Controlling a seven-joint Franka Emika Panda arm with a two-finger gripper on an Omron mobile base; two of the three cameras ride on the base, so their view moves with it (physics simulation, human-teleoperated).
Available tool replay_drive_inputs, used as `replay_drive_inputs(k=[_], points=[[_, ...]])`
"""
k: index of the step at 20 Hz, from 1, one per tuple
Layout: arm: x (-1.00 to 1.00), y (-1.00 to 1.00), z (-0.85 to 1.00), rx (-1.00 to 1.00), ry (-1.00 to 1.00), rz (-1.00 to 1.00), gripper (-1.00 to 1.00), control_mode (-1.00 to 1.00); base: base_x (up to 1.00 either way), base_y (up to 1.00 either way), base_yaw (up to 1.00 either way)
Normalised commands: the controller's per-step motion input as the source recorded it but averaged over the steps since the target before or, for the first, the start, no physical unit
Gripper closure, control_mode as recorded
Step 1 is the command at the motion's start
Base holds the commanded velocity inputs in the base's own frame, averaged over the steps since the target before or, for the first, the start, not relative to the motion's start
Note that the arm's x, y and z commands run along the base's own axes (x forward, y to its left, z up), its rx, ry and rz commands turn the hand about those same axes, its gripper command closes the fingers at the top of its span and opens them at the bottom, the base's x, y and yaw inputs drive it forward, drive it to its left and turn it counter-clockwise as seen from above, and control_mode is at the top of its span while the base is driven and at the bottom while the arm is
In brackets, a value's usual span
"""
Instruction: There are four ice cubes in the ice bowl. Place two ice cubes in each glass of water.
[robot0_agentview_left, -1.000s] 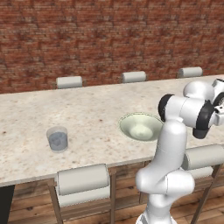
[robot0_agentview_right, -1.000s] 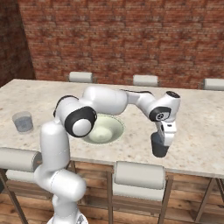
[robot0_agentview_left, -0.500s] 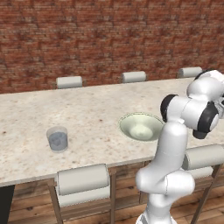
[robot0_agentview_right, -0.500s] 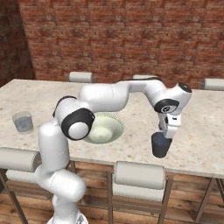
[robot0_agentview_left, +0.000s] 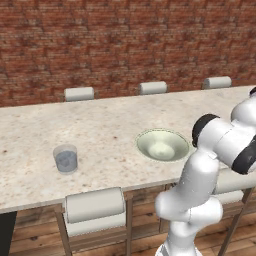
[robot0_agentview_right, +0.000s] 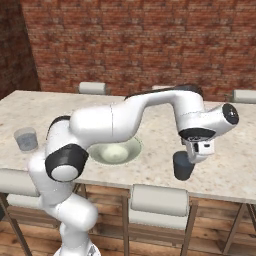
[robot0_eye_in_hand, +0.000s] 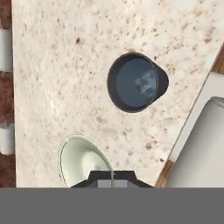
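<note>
Hovering above the dark navy glass of water (robot0_agentview_right: 183, 165), the gripper (robot0_agentview_right: 198, 156) points downward near the front edge of the speckled stone surface (robot0_agentview_left: 100, 135). The jaws are closed, with no visible gap between them in the hand view, and nothing is seen held in them.

The dark glass (robot0_eye_in_hand: 136, 82) stands upright on the surface. In the hand view its interior reads blue-grey, with a pale lump (robot0_eye_in_hand: 145, 83) visible inside it; whether this is one ice cube or more cannot be told.

The ice bowl (robot0_agentview_left: 163, 145) sits on the surface between the two glasses, to the left of the dark glass in the right base view (robot0_agentview_right: 114, 151) and apart from it. A faint pale patch shows at the bottom of the bowl; whether it is an ice cube cannot be told.

The see-through glass of water (robot0_agentview_left: 66, 158) stands upright toward the left part of the surface, well apart from the bowl. Its contents appear blue-grey; individual cubes cannot be made out.

Cream-cushioned stools (robot0_agentview_left: 95, 204) stand along the near side of the surface, and more line the far side in front of a brick wall (robot0_agentview_left: 125, 45).
</note>
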Motion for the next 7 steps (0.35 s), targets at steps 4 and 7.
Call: replay_drive_inputs(k=[4, 7], points=[[-1.0, 1.0, 0.02, -0.3, -0.48, 0.04, 1.0, -1.0, 0.0, 0.0, 0.0], [-1.0, 1.0, 0.0, -0.42, -0.45, 0.01, 1.0, -1.0, 0.0, 0.0, 0.0]])
